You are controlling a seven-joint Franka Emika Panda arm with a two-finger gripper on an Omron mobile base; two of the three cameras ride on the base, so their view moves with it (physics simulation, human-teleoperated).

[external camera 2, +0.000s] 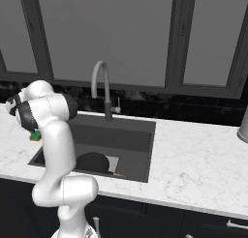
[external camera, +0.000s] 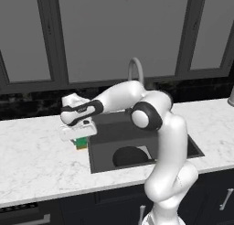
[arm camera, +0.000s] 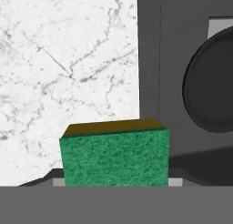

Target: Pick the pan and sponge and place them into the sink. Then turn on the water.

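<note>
Your end effector [external camera: 80, 138] sits left of centre in the left base view, pointing down, jaws partway closed on the sponge [external camera: 82, 142]. In the hand view the sponge's green face fills the lower middle of the frame with the yellow layer on top. The fingertips show at its left and right sides, so the grip reads as a side pinch across the sponge; I can't confirm the contact itself.

The sponge is at the bench [external camera: 41, 160] edge, right beside the sink [external camera: 103, 128]'s left rim. I can't tell whether it's off the marble or resting on it.

The pan [external camera: 129, 156] is already in the sink, low in the basin toward the front, partly covering the light grey patch. In the hand view it's at the right edge, so your drop zone is just a short move toward that side.

The faucet [external camera 2: 100, 84] stands behind the sink, upper middle of the right base view. No stream is visible, so the water is off.

My read: pan done, sponge in hand, then the tap. Keep the sponge clear of the rim as you cross.
</note>
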